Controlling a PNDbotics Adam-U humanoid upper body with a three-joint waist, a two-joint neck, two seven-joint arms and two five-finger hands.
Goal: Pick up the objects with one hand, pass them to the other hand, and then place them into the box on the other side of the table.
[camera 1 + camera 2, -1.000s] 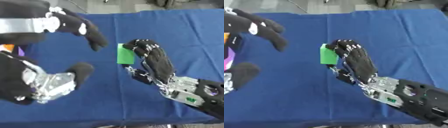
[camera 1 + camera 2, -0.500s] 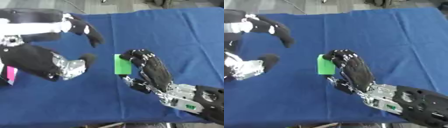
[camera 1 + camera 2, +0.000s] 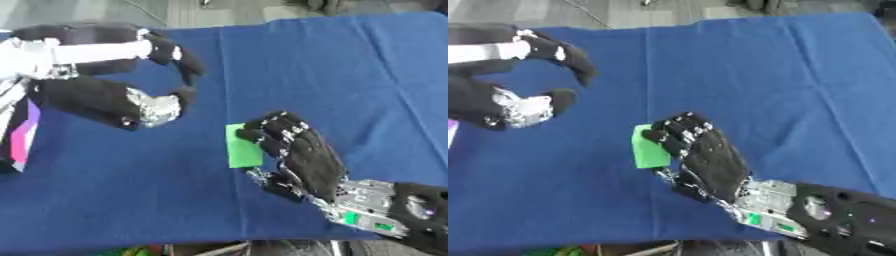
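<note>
One green block (image 3: 244, 145) shows at centre frame, held against the curled fingertips of the right hand (image 3: 302, 157), which reaches in from the lower right over the blue tablecloth (image 3: 332, 75). No writing can be read on the block. The left hand (image 3: 131, 102) hovers at upper left, fingers and thumb spread in a wide curve, holding nothing. A pink and purple edge (image 3: 22, 137) shows at far left.

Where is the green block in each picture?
Left eye view: the green block sits just below the middle, at the right hand's fingertips.
Right eye view: it is left of the middle, at the same fingertips.
Shared landmark: the blue tablecloth.
</note>
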